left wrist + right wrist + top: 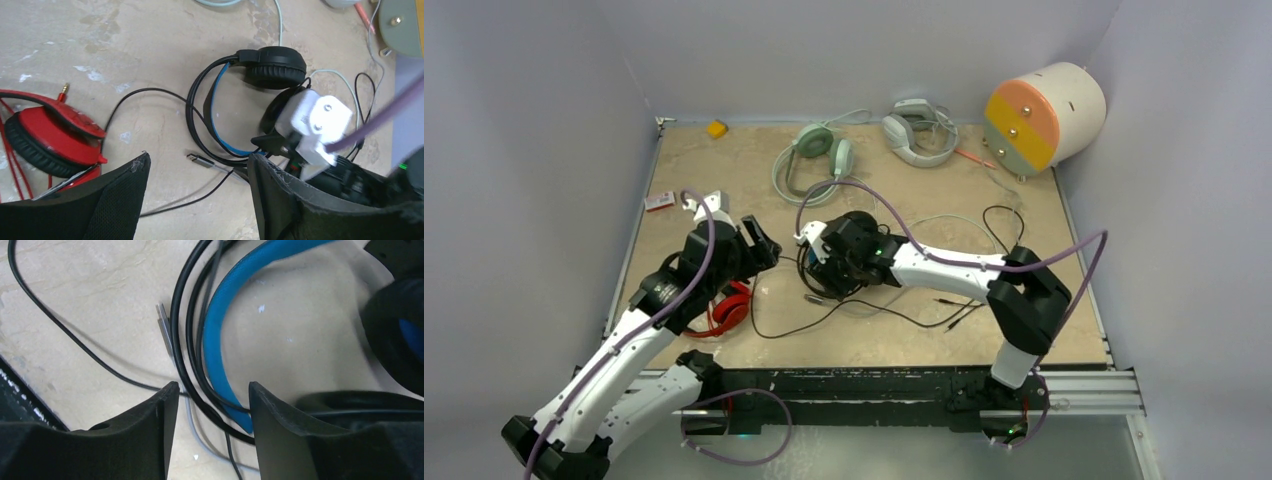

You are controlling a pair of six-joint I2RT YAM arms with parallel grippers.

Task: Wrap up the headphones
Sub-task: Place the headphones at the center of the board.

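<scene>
The black headphones with the blue-lined band lie mid-table, their thin black cable trailing right. My right gripper hovers low over them, open, its jaws astride the blue band and looped cable without pinching either. A grey plug lies beside the band. My left gripper is open and empty high above the table, left of that plug. The red-and-black headphones rest under the left arm; one red cup shows. The mint-green headphones sit at the back.
A grey-white headset with its cable bundled on it lies at the back. An orange-and-green drum sits in the back right corner. A yellow block and a small red-and-white item lie near the left wall.
</scene>
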